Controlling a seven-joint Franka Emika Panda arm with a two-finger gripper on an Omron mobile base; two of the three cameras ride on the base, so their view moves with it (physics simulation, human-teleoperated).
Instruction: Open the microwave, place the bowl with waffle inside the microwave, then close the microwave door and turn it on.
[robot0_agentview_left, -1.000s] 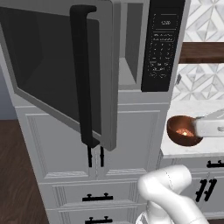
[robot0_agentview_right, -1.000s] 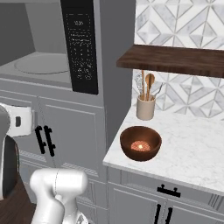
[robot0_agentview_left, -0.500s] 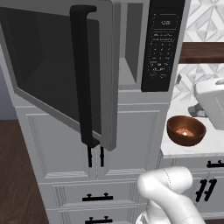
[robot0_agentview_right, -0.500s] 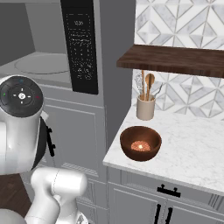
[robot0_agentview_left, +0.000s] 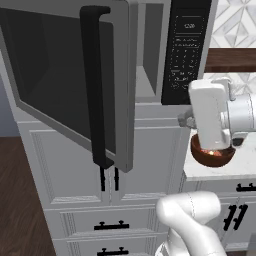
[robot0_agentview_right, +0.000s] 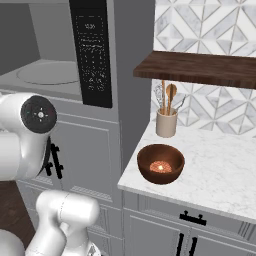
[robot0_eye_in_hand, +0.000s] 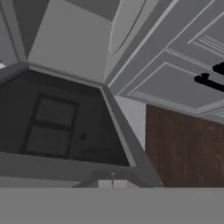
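The microwave (robot0_agentview_left: 187, 50) stands with its microwave door (robot0_agentview_left: 55, 75) swung wide open to the left, black bar handle (robot0_agentview_left: 97, 85) facing me. Its grey cavity and glass turntable (robot0_agentview_right: 47, 72) are bare. The brown bowl (robot0_agentview_right: 160, 163) with the waffle (robot0_agentview_right: 160, 166) rests on the marble counter (robot0_agentview_right: 220, 175) right of the microwave. In the left base view a white arm link (robot0_agentview_left: 212, 117) covers the bowl's (robot0_agentview_left: 212, 156) top. My gripper (robot0_eye_in_hand: 112, 178) is shut with nothing in it, looking at the door's inner glass (robot0_eye_in_hand: 52, 127) and the cavity.
A utensil crock (robot0_agentview_right: 166, 122) stands behind the bowl under a dark wooden shelf (robot0_agentview_right: 200, 67). Grey cabinet doors with black handles (robot0_agentview_left: 109, 179) sit below the microwave. The open door juts out over the wooden floor (robot0_agentview_left: 20, 200). My arm's round joint (robot0_agentview_right: 32, 127) rises at the left of the right base view.
The arm has swung up and leftward, its white link now crossing in front of the bowl in the left base view. Door and bowl have stayed put. The gripper stays shut.
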